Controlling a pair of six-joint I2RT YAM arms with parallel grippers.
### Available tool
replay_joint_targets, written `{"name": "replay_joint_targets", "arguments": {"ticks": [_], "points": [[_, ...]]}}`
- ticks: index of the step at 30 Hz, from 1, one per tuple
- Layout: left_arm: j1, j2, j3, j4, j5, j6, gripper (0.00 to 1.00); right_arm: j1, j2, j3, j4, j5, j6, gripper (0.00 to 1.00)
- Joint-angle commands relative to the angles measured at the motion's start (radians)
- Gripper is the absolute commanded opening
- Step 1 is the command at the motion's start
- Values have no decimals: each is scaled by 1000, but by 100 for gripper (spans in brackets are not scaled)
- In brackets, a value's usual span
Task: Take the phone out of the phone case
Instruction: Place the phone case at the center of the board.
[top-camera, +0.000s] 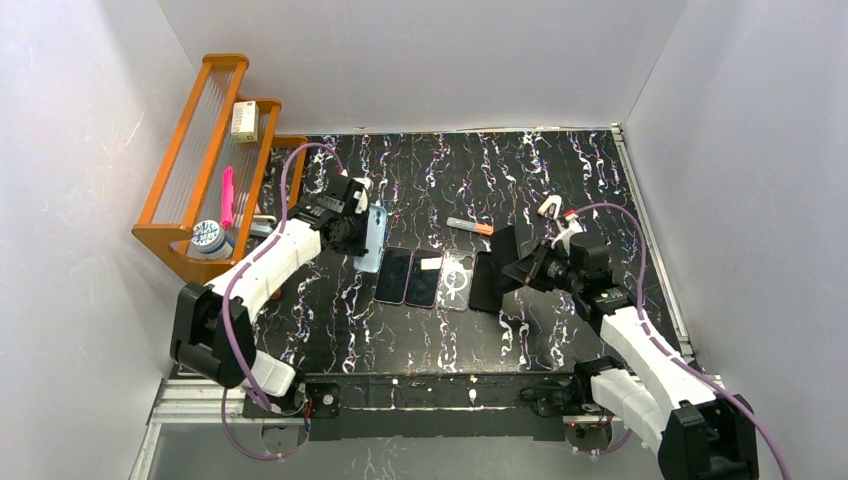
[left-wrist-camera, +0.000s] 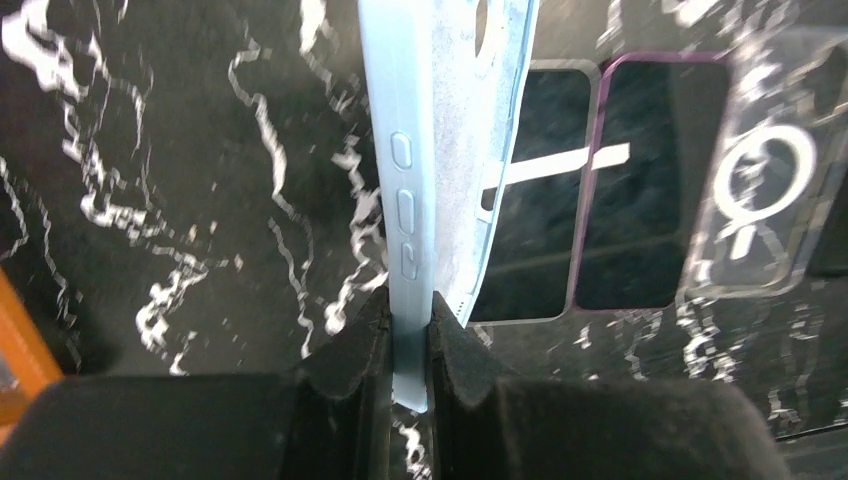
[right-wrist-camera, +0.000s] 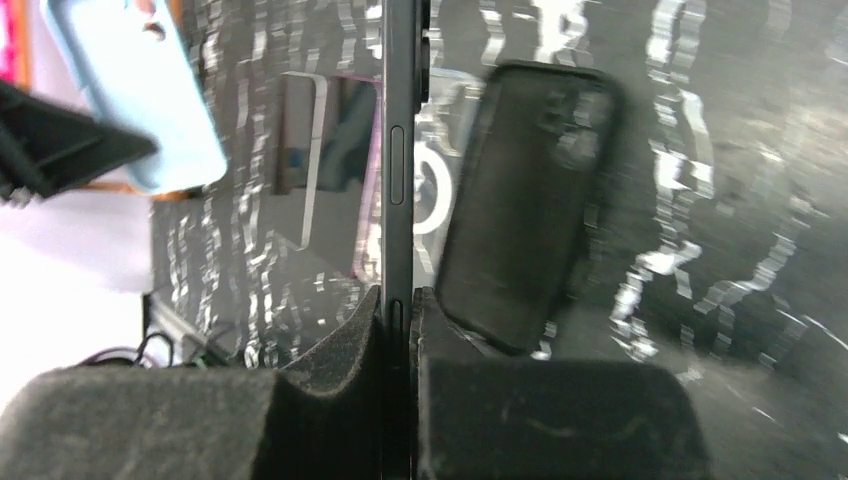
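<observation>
We judge the separation complete: left pincer (left-wrist-camera: 408, 305) clamped on the pale blue phone case (left-wrist-camera: 440, 150), right pincer (right-wrist-camera: 398, 300) clamped on the dark phone (right-wrist-camera: 398, 150), well apart; setting down remains

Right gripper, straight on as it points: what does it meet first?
Probably the clear case, lying on the table behind the black phone in its shut jaws; the black case sits beside that line. Depth is unclear.
</observation>
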Motion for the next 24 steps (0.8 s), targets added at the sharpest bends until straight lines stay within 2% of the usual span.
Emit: {"name": "replay_joint_targets", "arguments": {"ticks": [1, 8, 16, 24], "points": [[7, 25, 22, -166, -86, 54, 0, -108, -45, -29, -93, 29, -37, 1], [22, 92, -5, -182, -68, 52, 0, -268, -10, -111, -102, -65, -74, 1], [40, 129, -56, -151, -14, 49, 0, -274, 134, -168, 65, -239, -73, 1], [49, 169, -68, -137, 8, 50, 3, -274, 126, -177, 74, -220, -77, 2]]}}
